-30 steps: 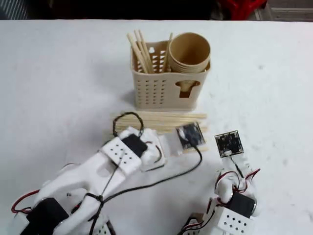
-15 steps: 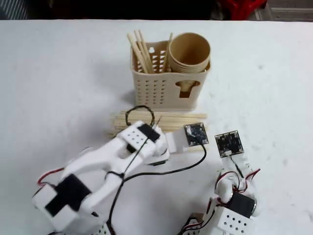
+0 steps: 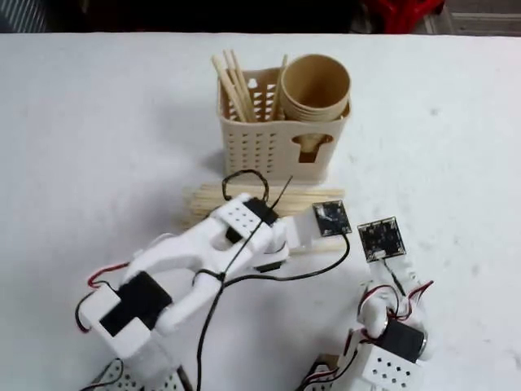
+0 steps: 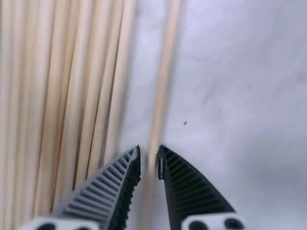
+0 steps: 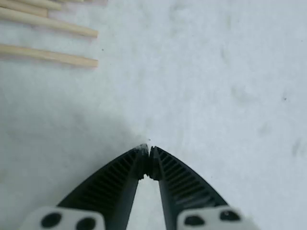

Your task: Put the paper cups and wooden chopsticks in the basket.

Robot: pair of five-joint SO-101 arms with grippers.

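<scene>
Wooden chopstick between open left fingers, its near end hidden under them; right fingers pressed together.

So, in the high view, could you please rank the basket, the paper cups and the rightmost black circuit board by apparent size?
1. Cream perforated plastic basket.
2. Stack of tan paper cups, standing in it.
3. Small black square circuit board, clearly smallest.
</scene>
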